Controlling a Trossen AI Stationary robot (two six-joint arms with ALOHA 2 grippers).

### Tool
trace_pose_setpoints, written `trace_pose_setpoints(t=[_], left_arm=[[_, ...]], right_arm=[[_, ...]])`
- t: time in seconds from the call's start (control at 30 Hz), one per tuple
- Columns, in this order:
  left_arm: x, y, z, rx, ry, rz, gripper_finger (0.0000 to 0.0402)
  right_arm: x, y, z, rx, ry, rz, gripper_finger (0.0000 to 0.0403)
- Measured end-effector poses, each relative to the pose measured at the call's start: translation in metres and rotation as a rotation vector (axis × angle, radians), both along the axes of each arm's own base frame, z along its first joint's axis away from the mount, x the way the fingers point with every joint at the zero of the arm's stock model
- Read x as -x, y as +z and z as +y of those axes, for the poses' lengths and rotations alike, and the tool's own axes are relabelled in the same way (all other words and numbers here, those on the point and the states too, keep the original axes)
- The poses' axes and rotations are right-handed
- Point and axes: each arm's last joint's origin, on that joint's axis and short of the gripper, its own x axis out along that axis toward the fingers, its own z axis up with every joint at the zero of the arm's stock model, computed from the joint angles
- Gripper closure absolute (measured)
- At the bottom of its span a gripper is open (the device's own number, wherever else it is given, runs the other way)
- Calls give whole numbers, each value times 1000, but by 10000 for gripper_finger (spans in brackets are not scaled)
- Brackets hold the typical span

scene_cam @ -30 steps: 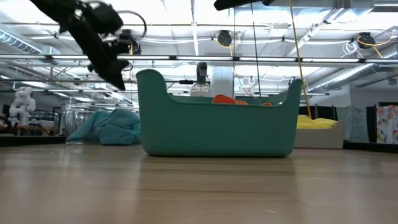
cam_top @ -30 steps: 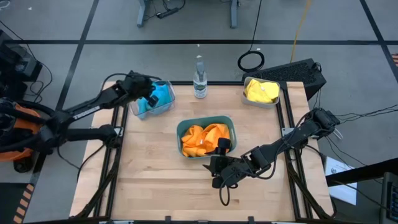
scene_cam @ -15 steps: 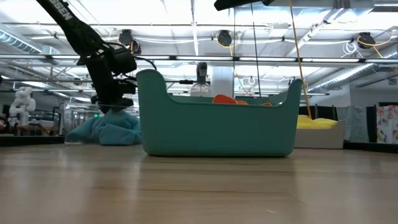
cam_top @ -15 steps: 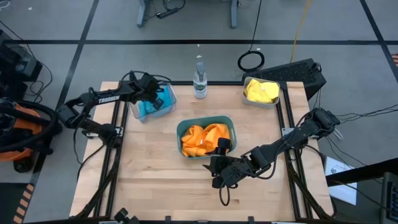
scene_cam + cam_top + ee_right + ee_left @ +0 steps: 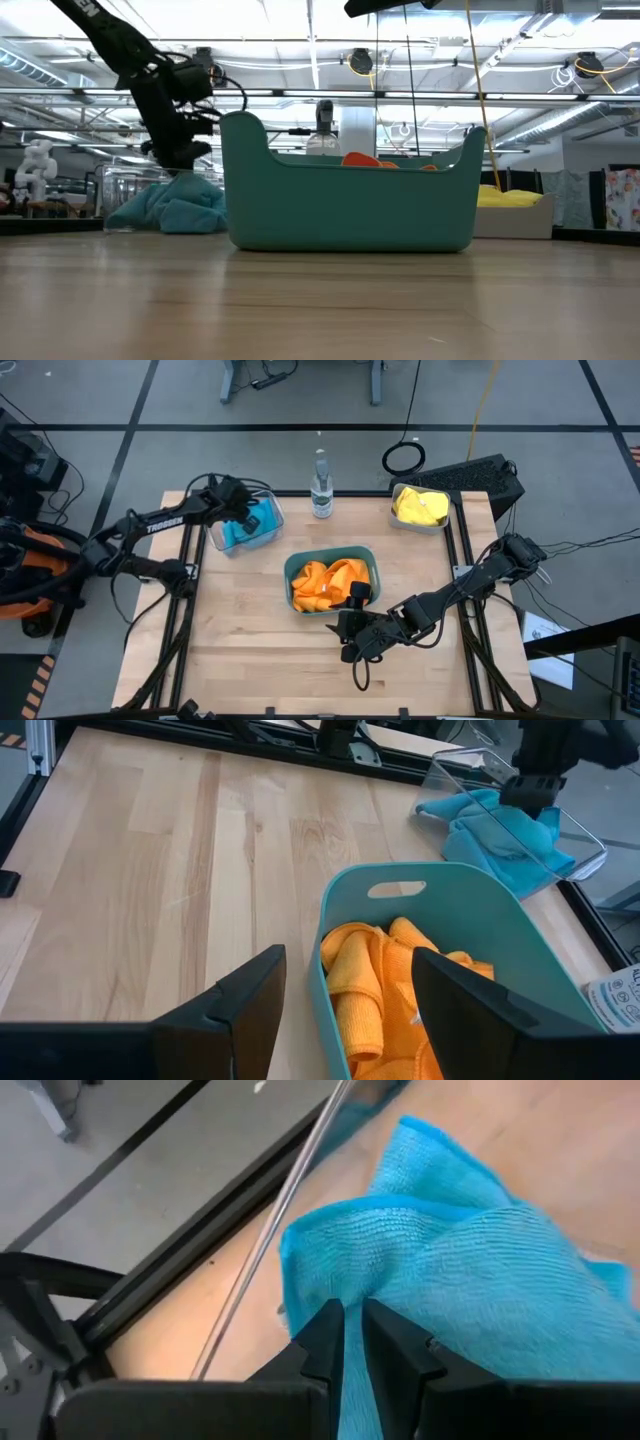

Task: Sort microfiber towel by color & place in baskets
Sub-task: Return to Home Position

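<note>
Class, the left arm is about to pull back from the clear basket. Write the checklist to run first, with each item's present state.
1. Blue towel inside the clear basket: ok.
2. Left gripper free of that towel: cannot tell; fingers shut right over the cloth.
3. Orange towels inside the teal basket: ok.
4. Yellow towel inside the pale grey basket: ok.
5. Right gripper open beside the teal basket, far from the left gripper: ok.
6. Bottle upright, apart from the left gripper: ok.
</note>
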Motion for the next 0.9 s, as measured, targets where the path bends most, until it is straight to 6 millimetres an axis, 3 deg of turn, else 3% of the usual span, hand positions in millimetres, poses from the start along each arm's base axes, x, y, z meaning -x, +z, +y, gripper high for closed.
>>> trace_pose_setpoints(t=[0.37,0.57,0.73,0.9], left_arm=[[17,39,-29,38,-131,-216,354],[23,65,-59,38,-300,-383,354],[30,84,-93,8,-471,-475,354],[39,92,-126,-61,-644,-581,354]], right_arm=[[0,0,0,2,0,4,193],[0,-1,-1,55,34,28,209],[5,1,-5,99,51,71,272],[10,5,-9,116,54,98,365]])
